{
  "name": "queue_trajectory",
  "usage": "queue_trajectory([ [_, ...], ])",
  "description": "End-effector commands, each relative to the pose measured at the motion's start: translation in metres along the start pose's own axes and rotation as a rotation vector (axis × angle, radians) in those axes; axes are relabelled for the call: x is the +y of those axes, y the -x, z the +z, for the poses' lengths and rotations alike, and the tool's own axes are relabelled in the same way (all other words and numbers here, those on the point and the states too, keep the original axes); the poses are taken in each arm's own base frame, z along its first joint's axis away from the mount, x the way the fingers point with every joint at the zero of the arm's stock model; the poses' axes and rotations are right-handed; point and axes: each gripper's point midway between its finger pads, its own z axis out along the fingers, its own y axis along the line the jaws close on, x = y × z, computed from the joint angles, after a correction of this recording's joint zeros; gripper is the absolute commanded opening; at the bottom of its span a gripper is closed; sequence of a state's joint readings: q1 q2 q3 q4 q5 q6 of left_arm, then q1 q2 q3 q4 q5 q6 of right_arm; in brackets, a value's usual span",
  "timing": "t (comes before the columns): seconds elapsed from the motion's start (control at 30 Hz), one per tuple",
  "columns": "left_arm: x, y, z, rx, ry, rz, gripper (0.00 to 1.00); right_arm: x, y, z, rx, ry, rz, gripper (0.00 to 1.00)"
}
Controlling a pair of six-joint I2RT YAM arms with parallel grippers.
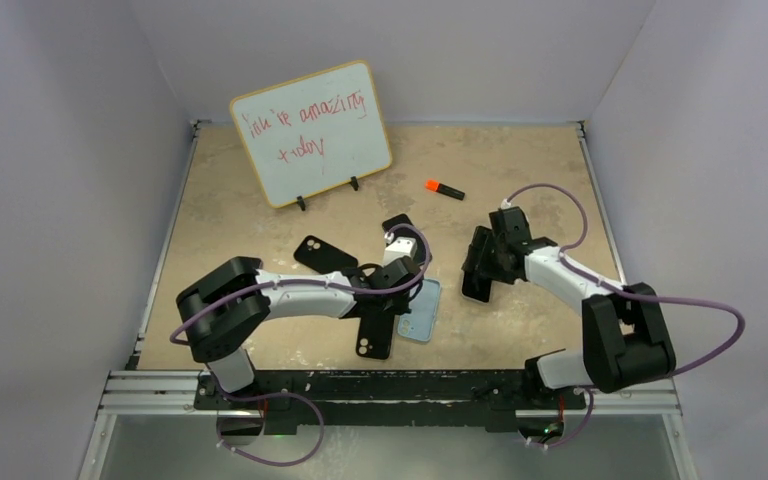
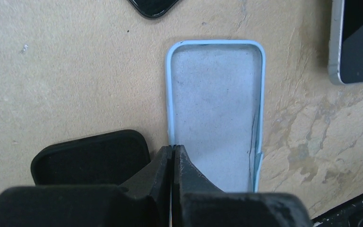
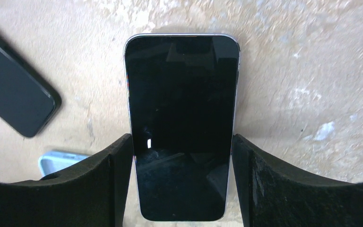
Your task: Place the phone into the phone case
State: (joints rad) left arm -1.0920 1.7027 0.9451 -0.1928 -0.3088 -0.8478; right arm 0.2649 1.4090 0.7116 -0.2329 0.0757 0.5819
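Note:
The phone [image 3: 182, 104], black screen up with a silver edge, sits lengthwise between my right gripper's [image 3: 182, 138] fingers, which press on both of its long sides. In the top view the phone [image 1: 477, 288] is under the right gripper [image 1: 481, 268], right of centre. The light blue phone case [image 2: 215, 104] lies open side up on the table, empty. My left gripper [image 2: 173, 149] is shut, pinching the case's left wall near its middle. From above, the phone case [image 1: 422, 312] lies just right of the left gripper [image 1: 395, 295].
A black case [image 2: 90, 158] lies right beside the blue one, seen from above as the black case [image 1: 375, 335]. Another dark phone [image 1: 324, 254] and a small black item [image 1: 397, 222] lie behind. A whiteboard [image 1: 310, 133] stands at the back left, with an orange marker [image 1: 444, 188] behind the right arm.

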Motion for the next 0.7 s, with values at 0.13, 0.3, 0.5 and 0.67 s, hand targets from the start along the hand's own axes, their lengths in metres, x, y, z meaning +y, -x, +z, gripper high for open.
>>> queue_trajectory([
  [0.13,-0.035,0.000,-0.001,0.021,-0.168,-0.126,0.06,0.005,-0.017,-0.019,-0.001,0.094,-0.014,0.52],
  [0.3,-0.041,-0.005,0.000,0.046,-0.205,-0.139,0.15,0.014,-0.034,-0.027,0.030,0.172,0.003,0.51],
  [0.5,-0.055,-0.008,-0.004,0.070,-0.272,-0.177,0.24,0.025,-0.042,-0.039,0.029,0.239,0.033,0.51],
  [0.67,-0.059,-0.005,-0.011,0.066,-0.313,-0.201,0.27,0.038,-0.044,-0.051,0.024,0.298,0.057,0.50],
])
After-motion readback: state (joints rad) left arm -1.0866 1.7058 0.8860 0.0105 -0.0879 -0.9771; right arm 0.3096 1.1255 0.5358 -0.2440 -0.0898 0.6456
